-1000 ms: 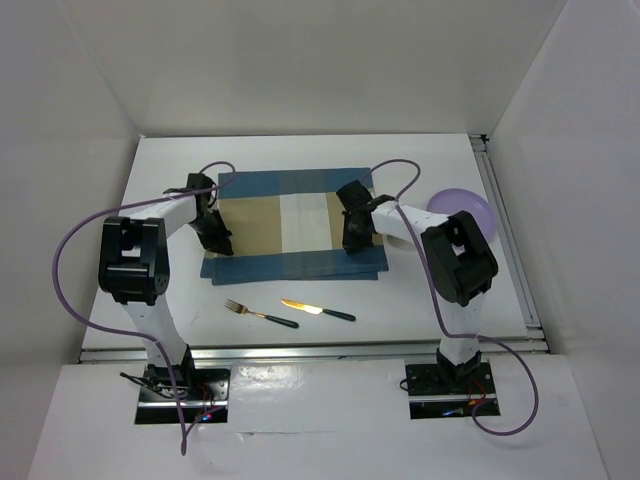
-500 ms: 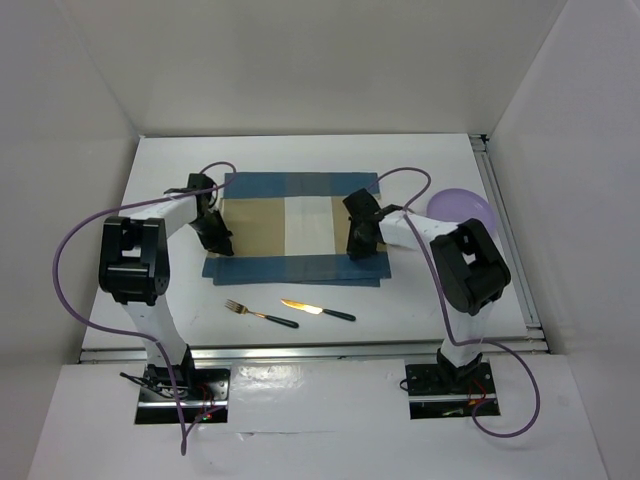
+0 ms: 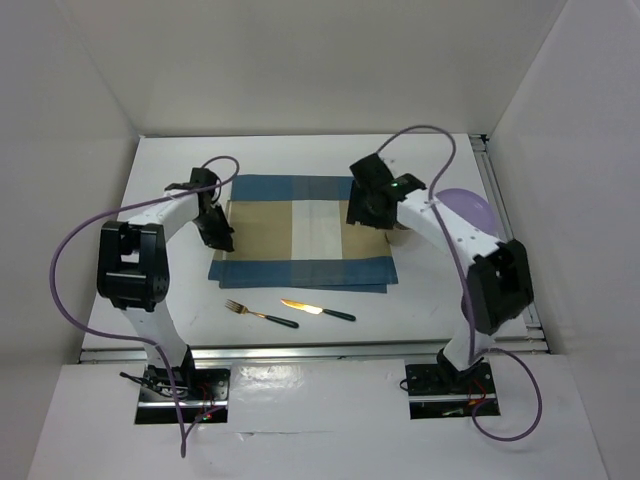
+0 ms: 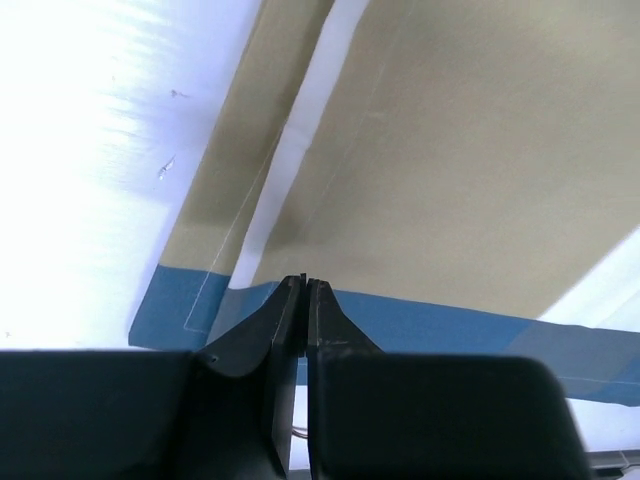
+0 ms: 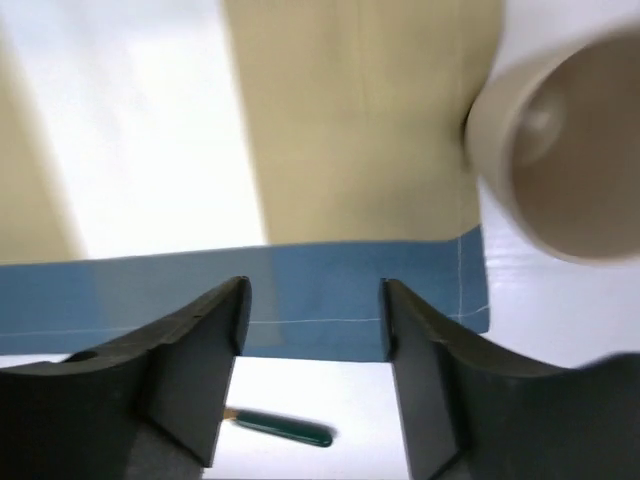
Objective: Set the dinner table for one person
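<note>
Lying under everything else, the white worktop is filling the floor of the white-walled booth, with silver rails running along its near and right edges. A blue-and-tan placemat is resting flat across its middle. The left tool is hovering low over the mat's left edge. In the left wrist view its jaws are standing closed to a thin slit, above the blue border. The right tool is hovering over the mat's right part with its fingers spread wide, gripping nothing. A beige cup is showing just beside the mat's right edge. A purple bowl is sitting farther right, partly hidden by the right arm. Near the front rail, a fork and a knife are lying side by side on the bare worktop, apart from the mat.
</note>
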You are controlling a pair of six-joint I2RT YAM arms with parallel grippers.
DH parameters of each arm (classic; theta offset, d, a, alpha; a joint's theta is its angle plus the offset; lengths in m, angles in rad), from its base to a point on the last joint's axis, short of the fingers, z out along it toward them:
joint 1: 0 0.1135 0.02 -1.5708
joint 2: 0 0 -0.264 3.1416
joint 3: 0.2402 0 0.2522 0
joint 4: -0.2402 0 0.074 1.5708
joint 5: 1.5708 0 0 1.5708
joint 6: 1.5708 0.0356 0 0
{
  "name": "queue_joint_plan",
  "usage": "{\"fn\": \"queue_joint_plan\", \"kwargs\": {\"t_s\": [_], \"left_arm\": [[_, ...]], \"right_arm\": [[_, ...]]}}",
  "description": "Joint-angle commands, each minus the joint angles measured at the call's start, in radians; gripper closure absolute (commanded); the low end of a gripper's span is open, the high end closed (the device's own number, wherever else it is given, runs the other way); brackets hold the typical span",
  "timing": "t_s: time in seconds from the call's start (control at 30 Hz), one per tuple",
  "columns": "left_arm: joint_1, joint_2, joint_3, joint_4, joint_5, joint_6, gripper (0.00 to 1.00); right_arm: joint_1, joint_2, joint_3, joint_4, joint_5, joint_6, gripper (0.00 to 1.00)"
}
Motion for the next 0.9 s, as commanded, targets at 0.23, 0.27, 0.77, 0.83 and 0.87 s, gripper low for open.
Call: {"fn": "queue_joint_plan", "kwargs": {"t_s": [0.23, 0.27, 0.77, 0.83, 0.87], "left_arm": [[-0.007, -0.183, 0.190, -0.102, 0.003, 0.036, 0.78], [-0.007, -0.209, 0.190, -0.116, 0.003, 0.048, 0.76], [-0.017, -0.368, 0.178, -0.133, 0.030, 0.125, 0.48], [-0.017, -0.379, 0.164, -0.123, 0.041, 0.125, 0.48], [-0.017, -0.379, 0.152, -0.123, 0.041, 0.125, 0.48]], "right_arm": [[-0.241, -0.220, 0.040, -0.059, 0.031, -0.049, 0.22], [-0.261, -0.209, 0.031, -0.059, 0.010, -0.060, 0.22], [-0.432, -0.100, -0.115, 0.113, -0.150, -0.111, 0.33], [-0.432, -0.080, -0.115, 0.136, -0.161, -0.111, 0.38], [-0.432, -0.068, -0.124, 0.136, -0.161, -0.111, 0.42]]}}
